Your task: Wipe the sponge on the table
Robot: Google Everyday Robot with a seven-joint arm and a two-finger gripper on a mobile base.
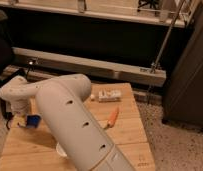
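1 wood table (131, 139), jaws @ sponge (32, 120)

**A:** What sort of place are you running this in?

**B:** You're in a lab or workshop test room, not a home. Your floor (175, 145) is hard and speckled. A tall dark cabinet (187, 75) stands at the right. A slanted metal pole (167, 37) comes down to a long pale rail (85, 64) along the dark back wall.

**A:** What else tells you that?

**B:** Your plain wooden table (130, 135) has a big white robot arm (70, 115) reaching over it. The gripper (22, 119) sits low at the table's left side, closed on the sponge (33, 120).
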